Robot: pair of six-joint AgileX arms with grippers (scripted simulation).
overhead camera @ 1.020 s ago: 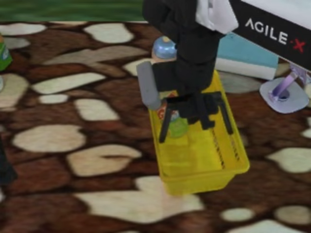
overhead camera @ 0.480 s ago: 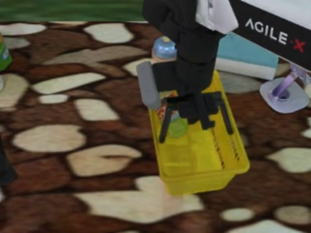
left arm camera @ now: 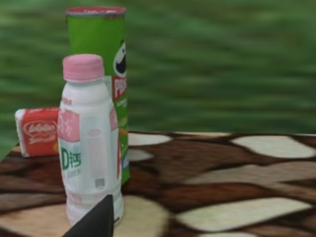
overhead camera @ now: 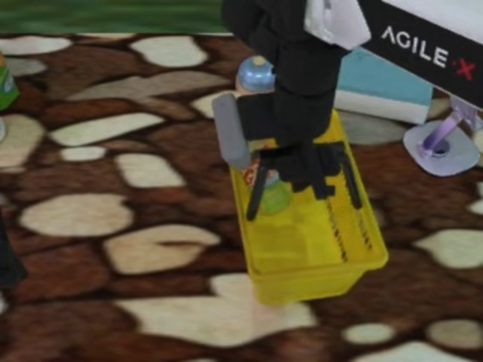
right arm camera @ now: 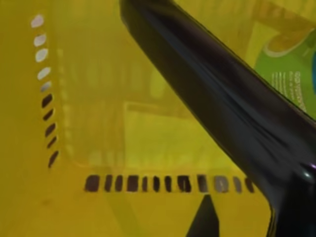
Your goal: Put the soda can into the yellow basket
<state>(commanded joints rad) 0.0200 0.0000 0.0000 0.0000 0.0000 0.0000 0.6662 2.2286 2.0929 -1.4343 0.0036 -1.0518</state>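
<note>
My right arm reaches in from the top view's upper right, its black forearm angled down and ending in the right hand (overhead camera: 302,181); the two dark fingers (overhead camera: 256,192) point downward and stand spread wide apart, one to each side of the wrist; nothing is gripped between them in the top view; in the right wrist view one finger (right arm camera: 217,103) crosses the picture as a broad dark bar, and only the tip of the other shows at the lower edge. My left arm sits idle at the top view's far left edge; only a dark sliver of the left hand (left arm camera: 94,224) shows in the left wrist view.
</note>
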